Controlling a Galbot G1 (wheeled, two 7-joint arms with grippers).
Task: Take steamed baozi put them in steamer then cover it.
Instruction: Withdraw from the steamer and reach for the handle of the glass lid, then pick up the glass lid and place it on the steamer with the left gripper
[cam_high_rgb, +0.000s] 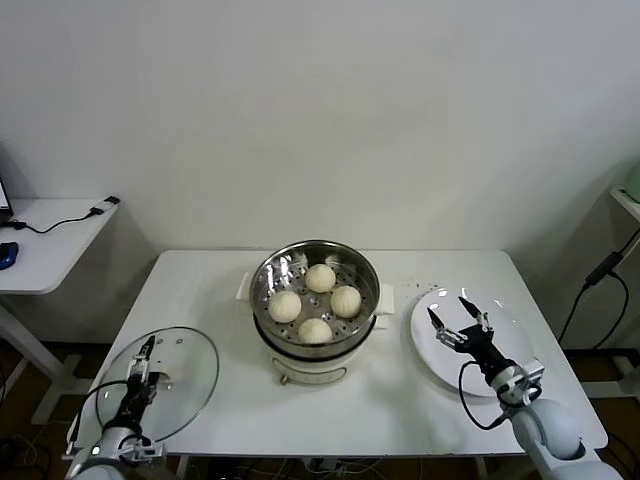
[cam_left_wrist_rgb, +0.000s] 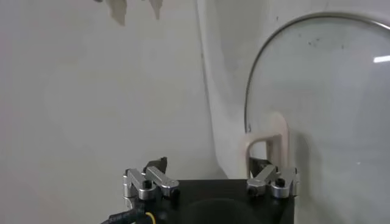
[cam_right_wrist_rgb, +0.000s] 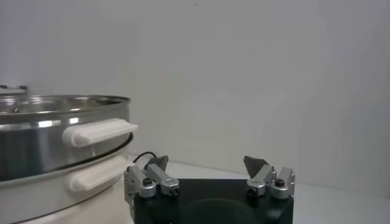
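Several cream-white baozi (cam_high_rgb: 315, 292) lie on the perforated tray inside the shiny steamer (cam_high_rgb: 268, 318) at the table's middle. The steamer (cam_right_wrist_rgb: 55, 140) also fills one side of the right wrist view, with its white side handle (cam_right_wrist_rgb: 100, 131). The glass cover (cam_high_rgb: 190, 385) lies flat at the table's front left, partly over the edge. My left gripper (cam_high_rgb: 145, 362) hovers open over it. In the left wrist view the cover (cam_left_wrist_rgb: 329, 91) and its white handle (cam_left_wrist_rgb: 265, 143) sit just beyond my left gripper (cam_left_wrist_rgb: 207, 165). My right gripper (cam_high_rgb: 449, 308) (cam_right_wrist_rgb: 207, 163) is open and empty above the white plate.
An empty white plate (cam_high_rgb: 435, 350) lies right of the steamer. A side desk (cam_high_rgb: 45, 240) with cables stands at the far left. The white table (cam_high_rgb: 230, 420) ends close in front of both arms.
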